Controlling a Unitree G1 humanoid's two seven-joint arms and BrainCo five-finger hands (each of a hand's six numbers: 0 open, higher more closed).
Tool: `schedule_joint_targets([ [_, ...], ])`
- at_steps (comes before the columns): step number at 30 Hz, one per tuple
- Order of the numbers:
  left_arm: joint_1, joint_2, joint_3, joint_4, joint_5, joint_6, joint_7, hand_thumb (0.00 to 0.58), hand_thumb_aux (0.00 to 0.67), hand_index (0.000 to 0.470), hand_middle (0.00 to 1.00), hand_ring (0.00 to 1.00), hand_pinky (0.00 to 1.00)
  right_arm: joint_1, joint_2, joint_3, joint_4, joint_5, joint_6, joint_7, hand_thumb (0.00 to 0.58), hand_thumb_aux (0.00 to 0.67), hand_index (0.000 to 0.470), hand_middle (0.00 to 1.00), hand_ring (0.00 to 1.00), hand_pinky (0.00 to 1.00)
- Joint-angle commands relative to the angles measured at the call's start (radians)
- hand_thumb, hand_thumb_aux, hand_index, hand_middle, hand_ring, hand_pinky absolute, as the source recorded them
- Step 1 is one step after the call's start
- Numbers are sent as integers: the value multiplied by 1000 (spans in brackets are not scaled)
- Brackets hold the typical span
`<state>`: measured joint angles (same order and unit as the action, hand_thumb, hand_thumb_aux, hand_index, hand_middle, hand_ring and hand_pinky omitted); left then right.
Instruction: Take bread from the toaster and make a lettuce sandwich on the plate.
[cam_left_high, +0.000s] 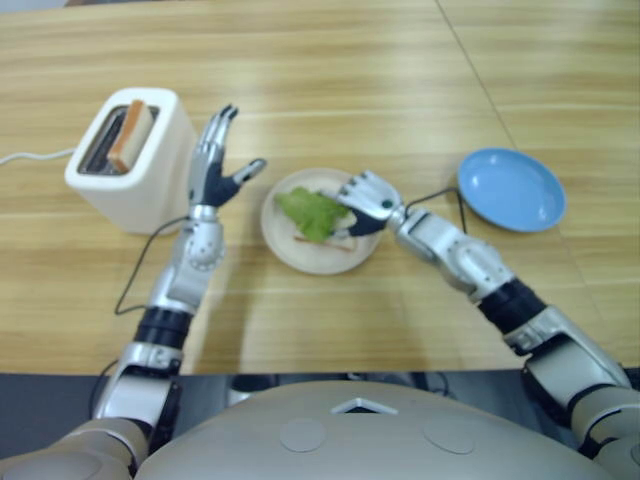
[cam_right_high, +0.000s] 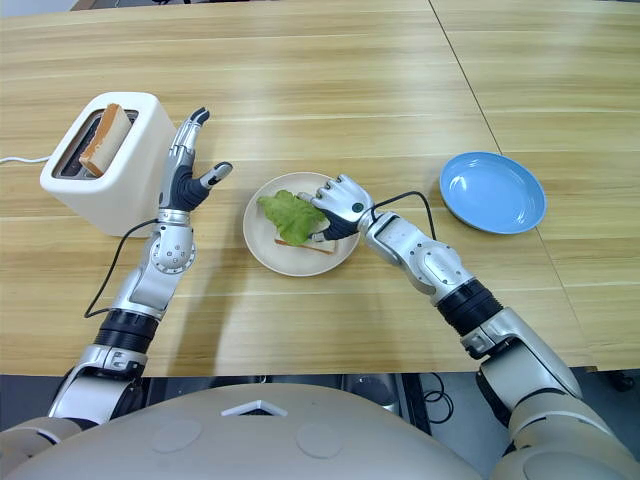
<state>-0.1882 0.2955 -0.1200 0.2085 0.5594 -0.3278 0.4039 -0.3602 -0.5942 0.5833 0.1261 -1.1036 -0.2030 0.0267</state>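
Observation:
A white toaster (cam_left_high: 135, 165) stands at the left with one bread slice (cam_left_high: 131, 133) sticking up from a slot. My left hand (cam_left_high: 212, 165) is held upright beside the toaster's right side, fingers spread and holding nothing. On the beige plate (cam_left_high: 282, 240) lies a bread slice (cam_left_high: 335, 241) with a green lettuce leaf (cam_left_high: 310, 211) on top. My right hand (cam_left_high: 368, 201) rests over the plate's right side with its fingers curled on the edge of the lettuce leaf.
A blue plate (cam_left_high: 511, 189) sits to the right on the wooden table (cam_left_high: 330, 80). A white cord (cam_left_high: 30, 156) leaves the toaster to the left. Thin black cables (cam_left_high: 145, 258) run along both arms over the table.

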Motion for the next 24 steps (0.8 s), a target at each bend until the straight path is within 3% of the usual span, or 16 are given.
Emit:
schedule_joint_targets([
  [1,11,13,8,4,5,9,-8,0,0,0,0,0,0,26,-42,-49,-63,14,28,86,0,0,0,0,0,0],
  [7,38,30,26,-90,30,26,-7,0,0,0,0,0,0,60,-117,-211,-228,88,71,149,0,0,0,0,0,0],
  [15,124,149,221,-539,246,210,-75,0,0,0,0,0,0,106,-73,-488,-417,265,98,47,0,0,0,0,0,0],
  [19,115,274,327,-454,313,372,-193,0,0,0,0,0,0,161,0,-548,-397,376,80,-5,0,0,0,0,0,0],
  [24,110,365,320,-237,357,502,-265,0,0,0,0,0,0,218,35,-567,-343,425,58,-36,0,0,0,0,0,0],
])
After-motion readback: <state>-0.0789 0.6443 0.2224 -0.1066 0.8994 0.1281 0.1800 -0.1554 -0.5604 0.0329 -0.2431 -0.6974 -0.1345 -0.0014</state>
